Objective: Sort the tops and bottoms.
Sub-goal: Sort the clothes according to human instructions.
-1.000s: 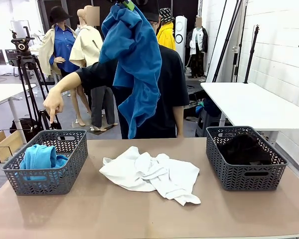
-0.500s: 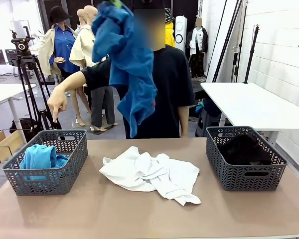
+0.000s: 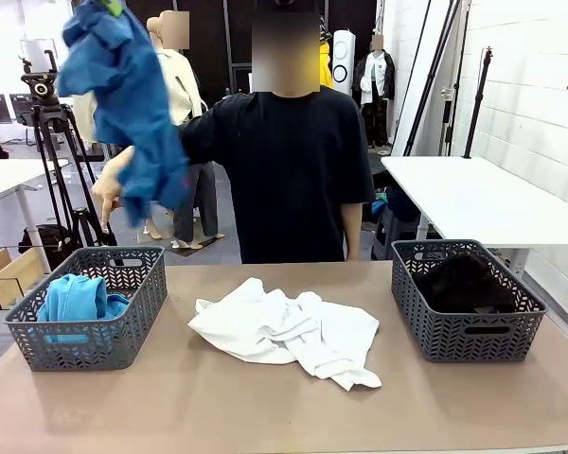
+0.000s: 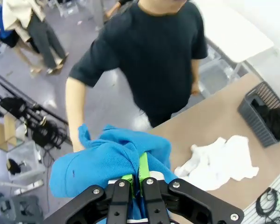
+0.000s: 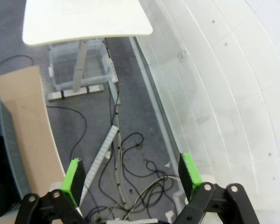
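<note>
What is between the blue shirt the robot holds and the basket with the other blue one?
Only the person's pointing hand, above the left basket's far rim, beside the bottom of the blue shirt in the left gripper.

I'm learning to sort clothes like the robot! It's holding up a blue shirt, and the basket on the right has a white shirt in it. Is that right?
Not quite. The robot does hold up the blue top, but the right basket has a black garment in it, not a white shirt. The front view shows this. The white tops lie on the table between the baskets.
</note>
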{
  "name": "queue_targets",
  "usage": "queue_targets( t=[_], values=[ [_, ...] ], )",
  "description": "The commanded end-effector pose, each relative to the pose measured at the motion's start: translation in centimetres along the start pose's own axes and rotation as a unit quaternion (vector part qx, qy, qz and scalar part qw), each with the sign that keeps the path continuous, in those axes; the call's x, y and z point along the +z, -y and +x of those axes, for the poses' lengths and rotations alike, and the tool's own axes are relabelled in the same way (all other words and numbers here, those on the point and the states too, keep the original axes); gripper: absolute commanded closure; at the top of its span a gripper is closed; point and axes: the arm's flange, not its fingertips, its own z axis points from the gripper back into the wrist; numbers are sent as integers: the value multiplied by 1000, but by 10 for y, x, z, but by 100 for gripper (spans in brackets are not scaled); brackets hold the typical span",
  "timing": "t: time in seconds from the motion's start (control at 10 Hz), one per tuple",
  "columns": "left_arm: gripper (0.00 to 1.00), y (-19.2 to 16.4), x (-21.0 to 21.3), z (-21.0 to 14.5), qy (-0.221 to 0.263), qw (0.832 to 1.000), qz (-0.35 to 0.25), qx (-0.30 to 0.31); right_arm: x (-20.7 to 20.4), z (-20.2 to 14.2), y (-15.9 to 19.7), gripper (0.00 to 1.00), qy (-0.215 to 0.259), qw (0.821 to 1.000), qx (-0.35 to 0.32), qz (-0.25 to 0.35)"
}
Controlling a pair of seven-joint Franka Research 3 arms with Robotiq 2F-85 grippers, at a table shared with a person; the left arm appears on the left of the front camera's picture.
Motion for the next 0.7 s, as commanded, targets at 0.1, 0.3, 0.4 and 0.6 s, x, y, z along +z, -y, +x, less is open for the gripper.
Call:
queue_targets(
  t=[0.1,0.3,0.4,0.6],
  values=[
    [100,0,-8,-52,-62,998,28,6,-1,-2,-2,0,-2,1000,7,-1],
    [100,-6,-8,-85,-82,995,43,37,-1,-2,-2,0,-2,1000,7,-1],
    [100,-6,-12,-100,-101,993,48,48,-1,-2,-2,0,-2,1000,7,-1],
    [100,-9,-19,-132,-137,987,66,59,-1,-2,-2,0,-2,1000,7,-1]
  ],
)
